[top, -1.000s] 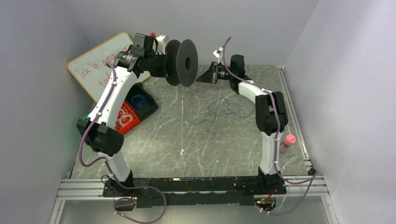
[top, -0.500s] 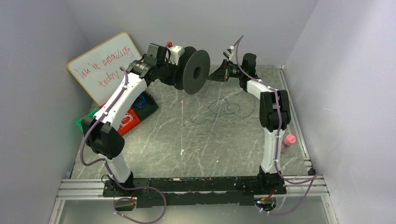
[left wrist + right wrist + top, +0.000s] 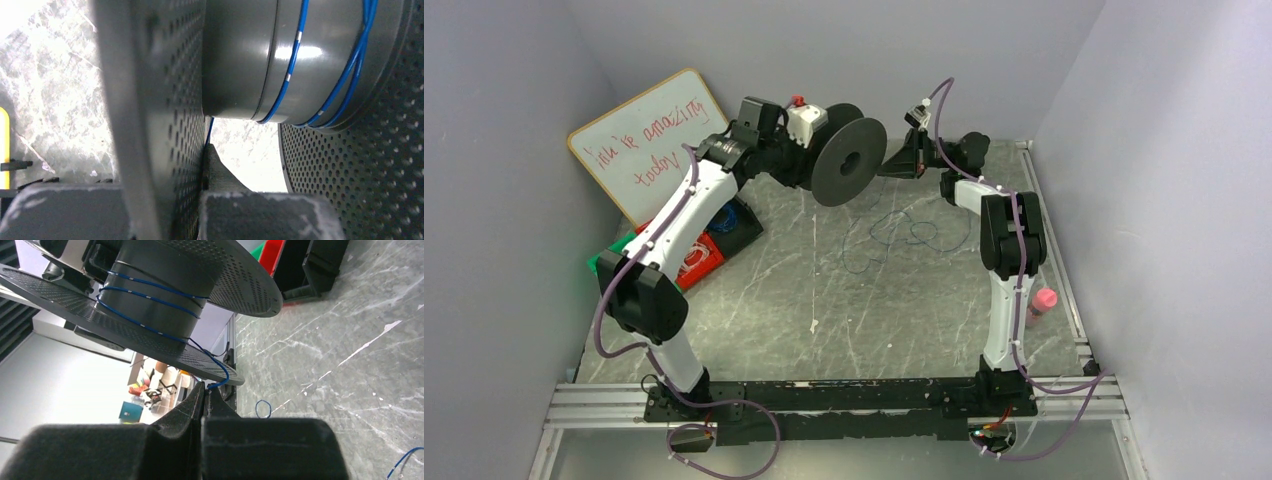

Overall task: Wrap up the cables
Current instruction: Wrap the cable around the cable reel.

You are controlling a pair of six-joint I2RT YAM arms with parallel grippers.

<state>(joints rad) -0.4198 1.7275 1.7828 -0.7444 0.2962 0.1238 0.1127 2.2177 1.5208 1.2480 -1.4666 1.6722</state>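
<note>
My left gripper (image 3: 812, 160) is shut on a black perforated spool (image 3: 848, 162) and holds it up over the back of the table. In the left wrist view its jaws (image 3: 205, 152) clamp one spool flange (image 3: 150, 100). A few turns of the thin blue cable (image 3: 290, 70) lie round the hub. My right gripper (image 3: 894, 168), just right of the spool, is shut on the cable strand (image 3: 220, 377) coming off the hub (image 3: 150, 300). The rest of the cable (image 3: 902, 232) lies in loose loops on the table below.
A whiteboard (image 3: 649, 140) leans at the back left. A black bin with a blue coil (image 3: 729, 220) and a red bin (image 3: 694, 255) sit on the left. A pink bottle (image 3: 1042, 300) stands by the right rail.
Both arms have moved right with the spool, which has turned its face more toward the camera. The loose loops on the table have shifted and drawn in.
</note>
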